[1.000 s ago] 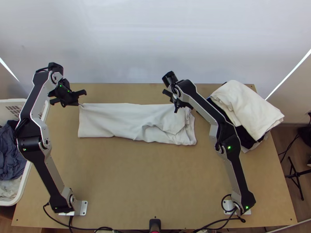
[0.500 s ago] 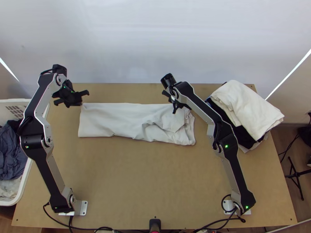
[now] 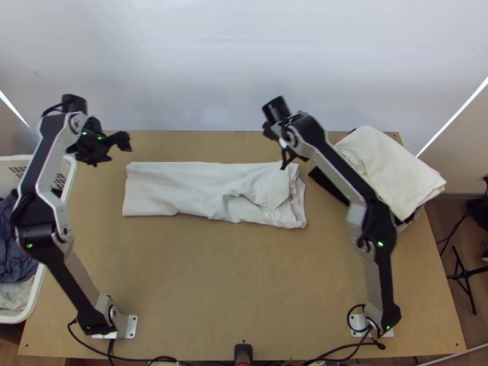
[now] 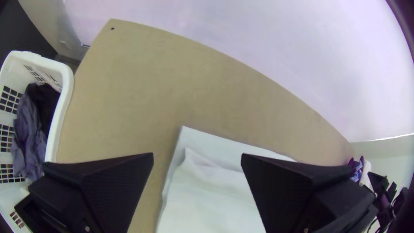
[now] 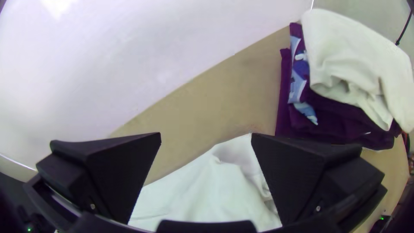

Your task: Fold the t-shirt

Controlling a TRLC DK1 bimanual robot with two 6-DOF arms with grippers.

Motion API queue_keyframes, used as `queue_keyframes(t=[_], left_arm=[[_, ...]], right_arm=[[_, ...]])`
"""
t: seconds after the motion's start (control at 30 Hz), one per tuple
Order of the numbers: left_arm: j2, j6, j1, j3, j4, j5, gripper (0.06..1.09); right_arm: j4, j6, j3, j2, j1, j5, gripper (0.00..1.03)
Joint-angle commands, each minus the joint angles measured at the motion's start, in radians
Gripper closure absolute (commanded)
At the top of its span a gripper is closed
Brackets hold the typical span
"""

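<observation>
"What could spoil this from here?"

"Mostly a shallow pinch. The t-shirt (image 3: 177, 188) lies in layers, so if a gripper catches just the top one, the fold would pull apart and the strip would skew."

"Are they holding anything?"

"No. The left gripper (image 4: 197, 156), upper left in the top view, is spread wide by the strip's left end. The right gripper (image 5: 206, 136), near the strip's upper right corner, is wide and empty too."

"And that rumpled end?"

"Folding over it as it lies would probably trap a lump. The right arm (image 3: 348, 177) also passes across the stack of folded clothes (image 3: 390, 174) at the right of the frame; a low swing might nudge it, though I can't judge the clearance."

"How does the shirt itself look?"

"White, a long flat band across the upper middle of the frame, on the table (image 3: 213, 280). Its left part is fairly smooth, with a straight end. Toward the right it puckers, with a raised crease and loose layers at the end. In the left wrist view, the upper layer stops short of the one beneath, so the edges don't match."
</observation>
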Motion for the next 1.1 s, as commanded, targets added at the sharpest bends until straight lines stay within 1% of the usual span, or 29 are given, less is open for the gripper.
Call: queue_keyframes(t=[0.0, 0.03, 0.1, 0.17, 0.2, 0.33, 0.37, 0.43, 0.5, 0.53, 0.63, 0.93, 1.07], left_arm=[[-0.087, 0.079, 0.101, -0.163, 0.065, 0.071, 0.10], [-0.095, 0.108, 0.116, -0.204, 0.080, 0.097, 0.10], [-0.148, 0.152, 0.139, -0.324, 0.186, 0.171, 0.10], [-0.191, 0.175, 0.167, -0.434, 0.296, 0.281, 0.10], [-0.197, 0.177, 0.175, -0.476, 0.333, 0.318, 0.10], [-0.188, 0.192, 0.181, -0.572, 0.410, 0.330, 0.10], [-0.188, 0.194, 0.191, -0.602, 0.444, 0.352, 0.10], [-0.187, 0.194, 0.211, -0.631, 0.467, 0.410, 0.10], [-0.190, 0.197, 0.244, -0.660, 0.471, 0.517, 0.10], [-0.190, 0.195, 0.254, -0.671, 0.480, 0.536, 0.10], [-0.197, 0.218, 0.265, -0.698, 0.486, 0.542, 0.10], [-0.193, 0.246, 0.242, -0.758, 0.536, 0.540, 0.10], [-0.184, 0.249, 0.214, -0.781, 0.568, 0.519, 0.10]], right_arm=[[-0.008, -0.017, -0.089, -0.190, 0.022, -0.012, 0.03], [-0.008, -0.018, -0.108, -0.211, 0.024, -0.026, 0.03], [-0.008, -0.020, -0.146, -0.242, 0.027, -0.052, 0.03], [-0.008, -0.020, -0.175, -0.257, 0.033, -0.059, 0.03], [-0.008, -0.020, -0.191, -0.264, 0.039, -0.061, 0.03], [-0.008, -0.022, -0.223, -0.279, 0.058, -0.064, 0.03], [-0.008, -0.023, -0.229, -0.280, 0.061, -0.064, 0.03], [-0.008, -0.026, -0.235, -0.282, 0.061, -0.064, 0.03], [-0.008, -0.031, -0.240, -0.284, 0.061, -0.067, 0.03], [-0.008, -0.034, -0.241, -0.285, 0.059, -0.070, 0.03], [-0.008, -0.035, -0.244, -0.287, 0.055, -0.086, 0.03], [0.000, -0.043, -0.241, -0.287, 0.051, -0.086, 0.03], [0.001, -0.045, -0.238, -0.293, 0.042, -0.086, 0.03]])
